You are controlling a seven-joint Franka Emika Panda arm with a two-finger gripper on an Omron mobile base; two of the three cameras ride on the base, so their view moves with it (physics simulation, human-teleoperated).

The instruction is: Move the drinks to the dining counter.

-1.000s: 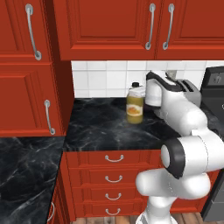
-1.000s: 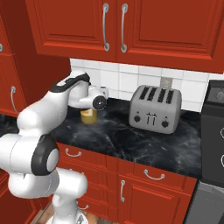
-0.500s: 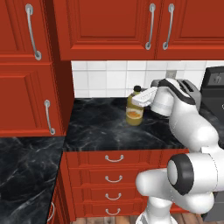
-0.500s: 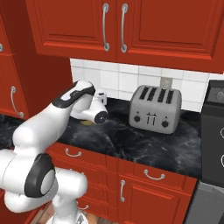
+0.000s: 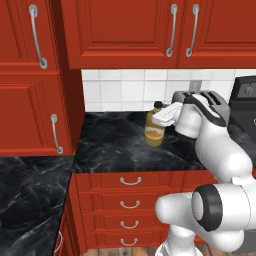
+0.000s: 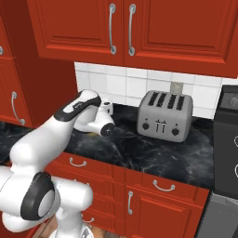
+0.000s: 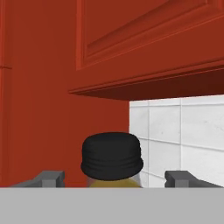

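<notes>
An amber juice bottle [image 5: 154, 132] with a dark cap stands on the black worktop [image 5: 110, 145], close to the tiled wall under the red cabinets. My gripper [image 5: 160, 118] reaches in from the right at the height of the bottle's neck. In the hand view the black cap [image 7: 112, 156] sits straight ahead between my fingertips [image 7: 50, 178]. My gripper [image 7: 114, 179] is closed on the bottle below the cap, its jaws held apart by the bottle's width. From the right base camera my arm hides most of the bottle. The dining counter is out of view.
A silver toaster [image 6: 165, 115] stands to the right of the arm on the same worktop. A dark stove [image 6: 228, 139] borders the worktop's right end. Red wall cabinets [image 5: 150, 30] hang low overhead, and a tall red cabinet [image 5: 30, 100] closes off the left.
My hand has moved down and back toward me with the juice bottle, while the arm's elbow has dropped forward. The bottle has moved slightly toward the front with the hand.
</notes>
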